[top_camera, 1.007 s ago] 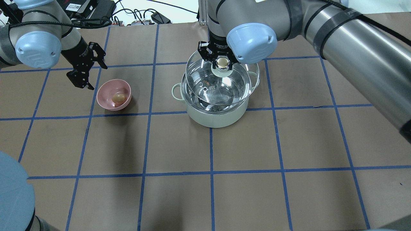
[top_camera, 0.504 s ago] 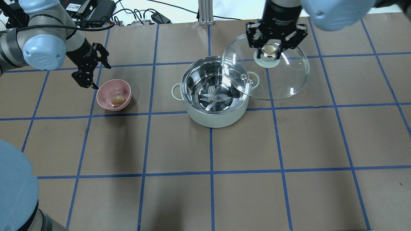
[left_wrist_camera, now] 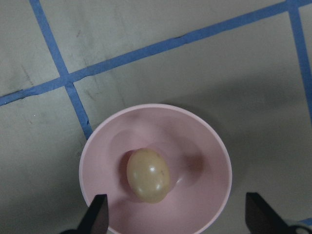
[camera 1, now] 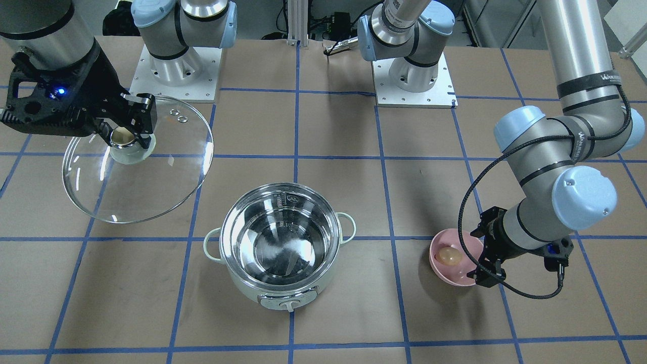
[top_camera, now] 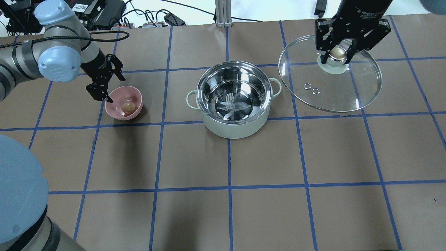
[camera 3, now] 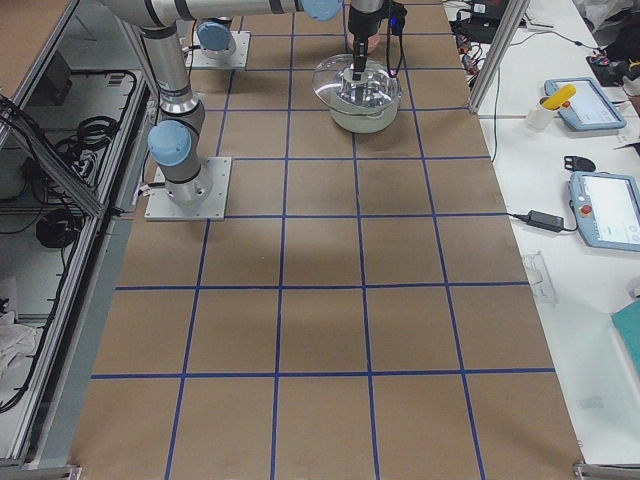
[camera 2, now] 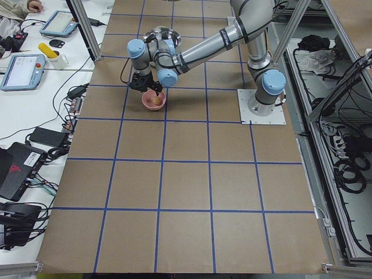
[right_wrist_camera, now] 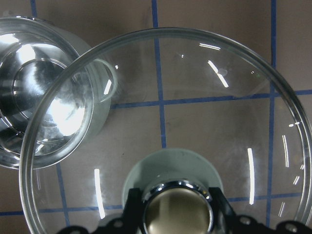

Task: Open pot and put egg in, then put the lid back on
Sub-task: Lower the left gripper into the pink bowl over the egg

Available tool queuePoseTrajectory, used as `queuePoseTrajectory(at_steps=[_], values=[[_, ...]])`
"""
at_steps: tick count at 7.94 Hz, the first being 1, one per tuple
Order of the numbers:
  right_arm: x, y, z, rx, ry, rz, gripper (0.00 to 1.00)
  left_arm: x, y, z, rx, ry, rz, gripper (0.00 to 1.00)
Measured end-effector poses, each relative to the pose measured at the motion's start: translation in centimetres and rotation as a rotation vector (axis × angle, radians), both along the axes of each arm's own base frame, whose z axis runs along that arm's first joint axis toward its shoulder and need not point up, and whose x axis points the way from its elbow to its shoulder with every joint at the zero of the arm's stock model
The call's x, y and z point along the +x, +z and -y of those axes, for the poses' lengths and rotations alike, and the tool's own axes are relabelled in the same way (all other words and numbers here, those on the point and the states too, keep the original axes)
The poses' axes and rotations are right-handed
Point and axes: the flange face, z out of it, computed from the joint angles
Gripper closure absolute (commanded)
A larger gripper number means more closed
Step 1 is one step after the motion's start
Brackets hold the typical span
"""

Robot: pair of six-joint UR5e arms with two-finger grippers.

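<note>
"Had the round clear glass lid (top_camera: 331,91) come off?"

"Yes. The right gripper (top_camera: 336,55), clamped on its knob (top_camera: 337,53), had swung it off to the right of the mint-white steel pot (top_camera: 237,127), which stood open and empty."

"And the egg?"

"The small tan egg (top_camera: 128,107) lay in the pink bowl (top_camera: 136,93) left of the pot, with the left gripper (top_camera: 117,90) spread wide above it."

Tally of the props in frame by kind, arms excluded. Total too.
pot: 1
lid: 1
egg: 1
pink bowl: 1
Total: 4
</note>
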Motion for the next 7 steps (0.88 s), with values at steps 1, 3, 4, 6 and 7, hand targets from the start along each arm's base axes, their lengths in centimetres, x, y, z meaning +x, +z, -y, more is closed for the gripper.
queuePoseTrajectory(at_steps=[1,3,4,6,7], values=[[-0.2,0.1,-0.3,0.007,0.001,0.001,1.00,-0.1,-1.1,-0.3,0.019,0.002,-0.004,0.00],[-0.2,0.3,-0.9,0.013,0.002,0.001,1.00,0.0,-2.8,-0.3,0.039,0.000,-0.006,0.00],[-0.2,0.3,-1.1,0.016,0.002,0.002,1.00,0.0,-3.4,-0.3,0.046,-0.001,-0.006,0.00],[-0.1,0.2,-1.2,0.020,0.002,0.005,1.00,-0.1,-4.3,-0.5,0.061,0.000,-0.009,0.00],[-0.1,0.2,-1.2,0.020,0.002,0.007,1.00,-0.2,-4.8,-0.9,0.072,-0.001,-0.013,0.00]])
